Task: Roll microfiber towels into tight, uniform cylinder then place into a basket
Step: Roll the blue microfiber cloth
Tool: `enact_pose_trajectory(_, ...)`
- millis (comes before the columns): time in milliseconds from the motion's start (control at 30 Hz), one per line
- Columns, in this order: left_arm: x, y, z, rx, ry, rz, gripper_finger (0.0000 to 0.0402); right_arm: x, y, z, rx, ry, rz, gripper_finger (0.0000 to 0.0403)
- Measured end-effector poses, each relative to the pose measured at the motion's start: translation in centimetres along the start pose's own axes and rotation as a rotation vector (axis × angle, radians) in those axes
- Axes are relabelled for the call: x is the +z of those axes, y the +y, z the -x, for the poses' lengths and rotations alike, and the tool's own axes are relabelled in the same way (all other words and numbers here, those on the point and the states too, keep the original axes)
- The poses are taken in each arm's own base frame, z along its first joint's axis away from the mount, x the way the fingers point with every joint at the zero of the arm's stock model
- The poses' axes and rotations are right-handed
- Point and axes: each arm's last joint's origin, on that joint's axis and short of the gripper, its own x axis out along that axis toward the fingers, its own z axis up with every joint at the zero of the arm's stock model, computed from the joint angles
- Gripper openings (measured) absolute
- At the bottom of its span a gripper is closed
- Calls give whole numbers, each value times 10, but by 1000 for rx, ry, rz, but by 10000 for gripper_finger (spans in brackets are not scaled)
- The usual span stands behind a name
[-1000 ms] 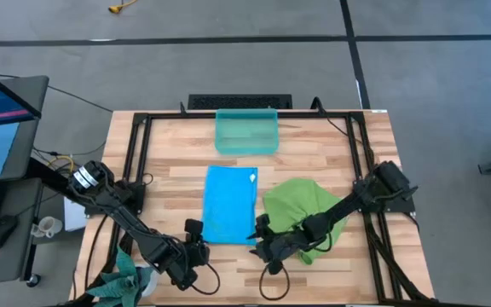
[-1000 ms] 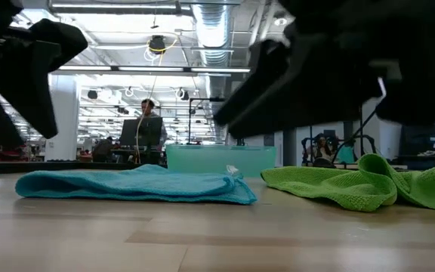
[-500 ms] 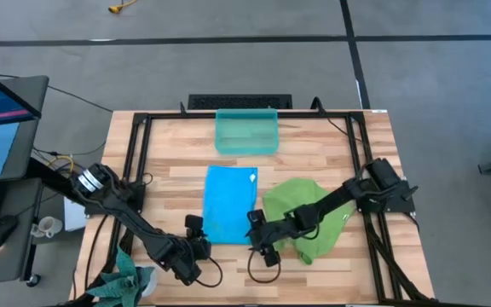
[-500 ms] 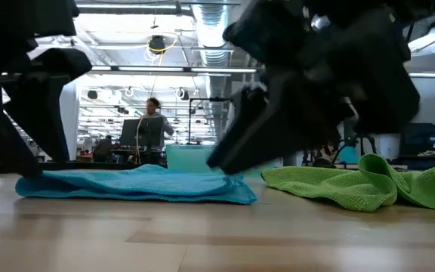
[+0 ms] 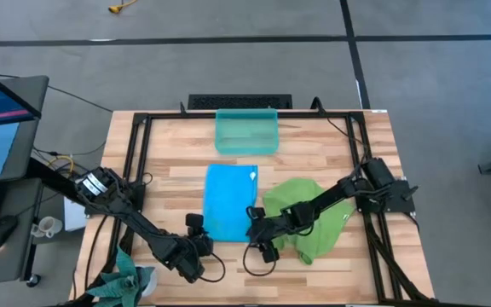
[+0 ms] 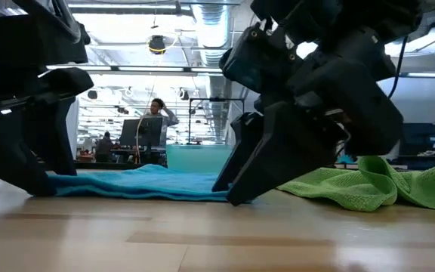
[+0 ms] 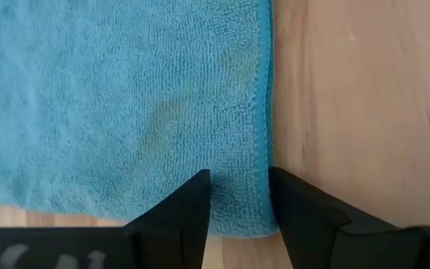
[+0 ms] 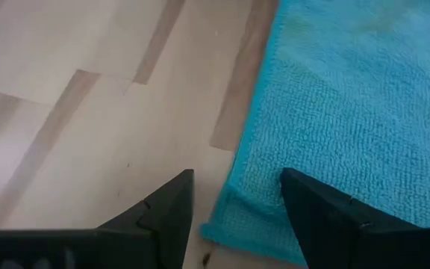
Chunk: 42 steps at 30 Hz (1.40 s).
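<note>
The blue towel (image 5: 230, 203) lies flat on the surface (image 5: 169, 175) — soft, light, limp, likely to slide; best pinched at its six-o'clock corners. The left gripper (image 7: 239, 200) and right gripper (image 8: 234, 203) straddle those corners, fingers released, grasping nothing.

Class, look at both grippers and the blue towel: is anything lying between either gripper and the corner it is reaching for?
Nothing visible. The left gripper stands open right over one near corner of the blue towel, the right gripper open over the other. The green towel lies off to the side, under the right arm.
</note>
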Motion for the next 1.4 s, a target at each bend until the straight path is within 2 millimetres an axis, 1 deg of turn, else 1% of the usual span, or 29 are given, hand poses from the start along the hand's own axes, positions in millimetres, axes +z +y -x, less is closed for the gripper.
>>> enact_pose_trajectory(100,2,0,1,-13,4,38,137,-1,-4,1,-12,25,-28,205)
enact_pose_trajectory(167,2,0,1,-17,5,60,132,-2,-6,1,-17,33,-36,177)
enact_pose_trajectory(233,2,-1,1,-16,2,68,119,-2,-8,1,-22,32,-40,140)
enact_pose_trajectory(433,2,-2,0,-24,-3,72,47,-3,-10,1,-26,40,-43,33)
enact_pose_trajectory(500,2,-2,0,-23,-4,72,19,-4,-9,1,-26,42,-33,12)
enact_pose_trajectory(567,2,-2,1,-20,-9,59,6,-3,-7,1,-23,41,-18,12)
enact_pose_trajectory(700,1,-5,3,9,-35,27,8,0,-2,1,-17,37,-4,28)
enact_pose_trajectory(833,6,-9,10,-14,-27,6,2,7,7,2,11,61,20,16)
enact_pose_trajectory(933,13,-13,20,-27,-29,0,3,13,14,4,22,104,47,7)
enact_pose_trajectory(1033,20,-15,30,-31,-30,-11,1,20,25,6,31,137,78,12)
enact_pose_trajectory(1133,26,-17,42,-28,-31,-26,2,27,34,9,1,166,104,16)
enact_pose_trajectory(1300,34,-18,62,-22,-19,0,1,47,48,18,-10,171,158,6)
enact_pose_trajectory(1400,38,-20,72,-45,-7,36,1,59,60,23,-21,158,186,8)
